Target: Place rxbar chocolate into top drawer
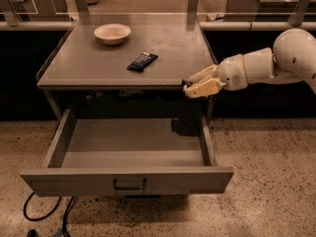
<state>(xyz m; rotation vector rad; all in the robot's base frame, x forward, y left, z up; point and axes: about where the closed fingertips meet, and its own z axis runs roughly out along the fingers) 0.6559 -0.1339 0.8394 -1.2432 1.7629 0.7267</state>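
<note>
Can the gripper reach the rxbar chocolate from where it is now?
It already has it: the gripper sits at the front edge of the table, with the rxbar chocolate in its grip.

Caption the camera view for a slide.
Pincer at the table's front right corner, another bar on top near a bowl, top drawer open below.
</note>
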